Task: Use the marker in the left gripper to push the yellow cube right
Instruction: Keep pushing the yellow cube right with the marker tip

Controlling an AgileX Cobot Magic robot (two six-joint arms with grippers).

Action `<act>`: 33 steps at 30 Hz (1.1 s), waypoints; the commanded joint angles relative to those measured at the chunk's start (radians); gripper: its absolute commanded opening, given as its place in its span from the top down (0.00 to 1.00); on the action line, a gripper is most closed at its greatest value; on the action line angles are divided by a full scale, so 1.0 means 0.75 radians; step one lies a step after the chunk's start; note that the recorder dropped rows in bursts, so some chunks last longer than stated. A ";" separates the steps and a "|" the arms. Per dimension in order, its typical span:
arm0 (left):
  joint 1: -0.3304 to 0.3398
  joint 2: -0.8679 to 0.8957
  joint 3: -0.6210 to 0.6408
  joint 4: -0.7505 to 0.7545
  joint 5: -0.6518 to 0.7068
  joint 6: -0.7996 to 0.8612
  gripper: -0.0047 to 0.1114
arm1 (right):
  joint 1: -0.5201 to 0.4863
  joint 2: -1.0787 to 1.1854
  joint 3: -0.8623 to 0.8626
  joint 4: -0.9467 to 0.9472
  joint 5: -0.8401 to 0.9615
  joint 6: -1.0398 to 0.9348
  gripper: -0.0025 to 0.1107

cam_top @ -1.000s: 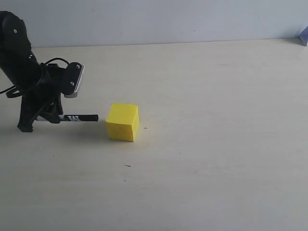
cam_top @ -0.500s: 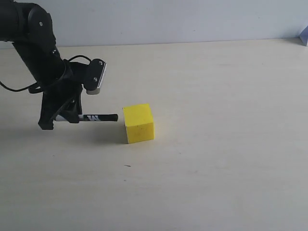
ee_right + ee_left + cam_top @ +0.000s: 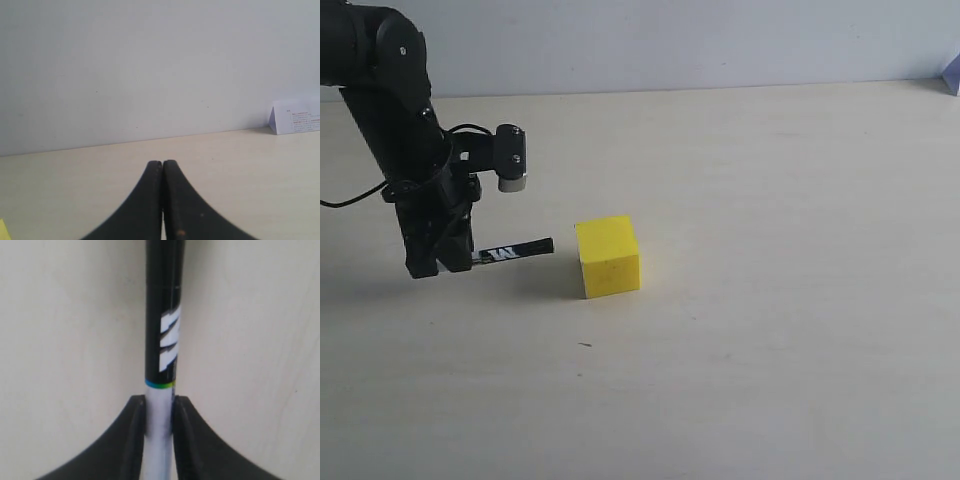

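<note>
The yellow cube (image 3: 608,257) sits on the pale table, nearly square on, so one flat face faces forward. To its left, my left gripper (image 3: 453,262) points down at the table and is shut on the marker (image 3: 515,250), which sticks out toward the cube with its black tip a short gap from the cube's left face. In the left wrist view the fingers (image 3: 135,412) clamp the white barrel of the marker (image 3: 162,340), and the cube is out of that view. My right gripper (image 3: 163,162) is shut with nothing in it; a corner of the yellow cube (image 3: 2,231) shows at the frame's edge.
A small white folded card (image 3: 953,75) stands at the far right by the wall, also seen as the card (image 3: 295,117) in the right wrist view. The light table (image 3: 770,300) stretches to the right of the cube.
Over the second the marker pushed the cube to the right and turned it. Since half a second ago the left gripper has drawn back left, opening a gap; the cube stays put.
</note>
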State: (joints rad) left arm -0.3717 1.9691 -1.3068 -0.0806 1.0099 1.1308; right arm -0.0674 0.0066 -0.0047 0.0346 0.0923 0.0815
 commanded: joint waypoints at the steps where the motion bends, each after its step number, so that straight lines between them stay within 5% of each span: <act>1: -0.001 -0.003 0.037 0.027 -0.001 -0.031 0.96 | 0.004 -0.009 0.006 0.001 -0.006 -0.003 0.98; 10: -0.032 0.004 0.042 0.030 -0.070 -0.018 0.96 | 0.004 -0.009 0.006 0.001 -0.006 -0.003 0.98; 19: -0.248 0.084 -0.073 0.025 -0.169 -0.059 0.96 | 0.004 -0.009 0.006 0.001 -0.006 -0.003 0.98; 27: -0.208 0.091 -0.122 0.037 -0.062 -0.111 0.96 | 0.004 -0.009 0.006 0.001 -0.006 -0.003 0.98; 33: -0.211 0.091 -0.122 0.173 -0.034 -0.369 0.96 | 0.004 -0.009 0.006 0.001 -0.006 -0.003 0.98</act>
State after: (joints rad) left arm -0.5303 2.0402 -1.3914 0.0000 0.9713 0.9411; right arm -0.0674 0.0066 -0.0047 0.0346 0.0923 0.0815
